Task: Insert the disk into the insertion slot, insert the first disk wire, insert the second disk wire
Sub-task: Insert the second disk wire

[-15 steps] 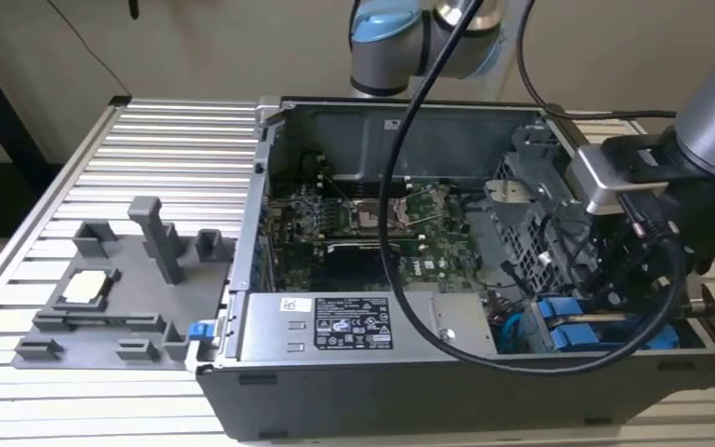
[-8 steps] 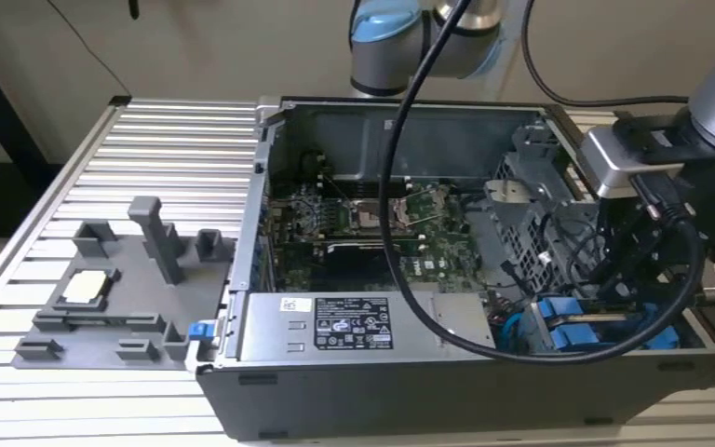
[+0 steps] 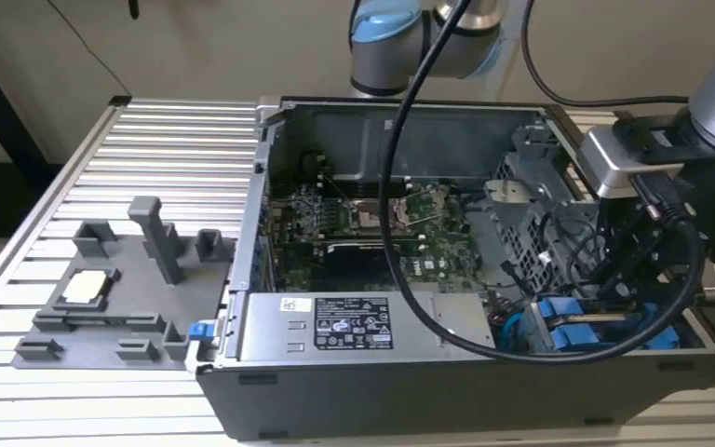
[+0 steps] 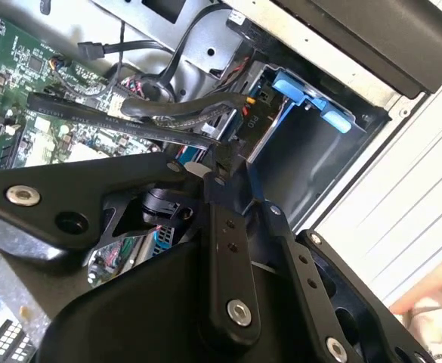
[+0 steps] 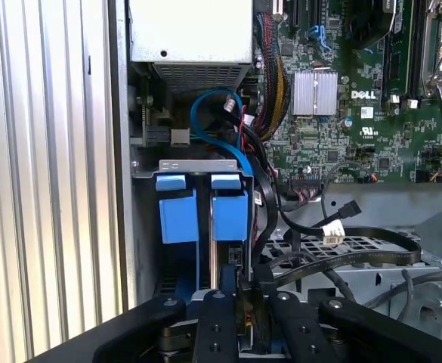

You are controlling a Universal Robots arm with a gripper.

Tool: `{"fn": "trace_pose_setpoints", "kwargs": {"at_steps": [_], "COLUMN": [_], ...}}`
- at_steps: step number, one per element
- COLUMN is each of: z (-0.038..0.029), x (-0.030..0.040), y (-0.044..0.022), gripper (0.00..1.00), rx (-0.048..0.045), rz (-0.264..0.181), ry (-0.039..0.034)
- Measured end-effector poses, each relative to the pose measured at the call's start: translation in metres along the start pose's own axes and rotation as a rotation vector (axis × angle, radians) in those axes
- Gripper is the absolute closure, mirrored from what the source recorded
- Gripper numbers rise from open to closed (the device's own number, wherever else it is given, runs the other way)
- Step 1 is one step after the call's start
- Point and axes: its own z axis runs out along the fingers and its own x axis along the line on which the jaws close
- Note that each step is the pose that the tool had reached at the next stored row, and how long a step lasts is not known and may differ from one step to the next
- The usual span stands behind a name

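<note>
My black metal gripper (image 5: 248, 318) reaches down into the drive corner of an open dark-grey computer case (image 3: 457, 391); its two fingers (image 4: 222, 249) are drawn narrow around a black cable connector (image 5: 245, 296), pressed against the rear edge of the flat silver-grey disk in its bright blue plastic carrier (image 5: 228, 215). That disk stands on edge in the insertion slot of the dark-grey drive cage (image 5: 198, 165), its long axis running down into the bay, just beside a second blue-carrier drive (image 5: 177, 215). Beyond lie a bundle of black cables (image 5: 341, 257), the green motherboard (image 5: 372, 121), and the silver power-supply box with a white printed label (image 3: 345, 328).
</note>
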Motion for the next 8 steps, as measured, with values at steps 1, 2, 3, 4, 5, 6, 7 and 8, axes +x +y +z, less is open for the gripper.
{"fn": "trace_pose_setpoints", "kwargs": {"at_steps": [1,2,3,4,5,6,7,8], "z": [0.0,0.0,0.0,0.0,0.0,0.0,0.0001,0.0001], "x": [0.0,0.0,0.0,0.0,0.0,0.0,0.0,0.0], "y": [0.0,0.0,0.0,0.0,0.0,0.0,0.0,0.0], "gripper": [0.75,0.75,0.75,0.75,0.75,0.75,0.78,0.78], "rx": [0.0,0.0,0.0,0.0,0.0,0.0,0.0,0.0], "rz": [0.0,0.0,0.0,0.0,0.0,0.0,0.0,0.0], "ry": [0.0,0.0,0.0,0.0001,0.0,0.0,0.0,0.0]}}
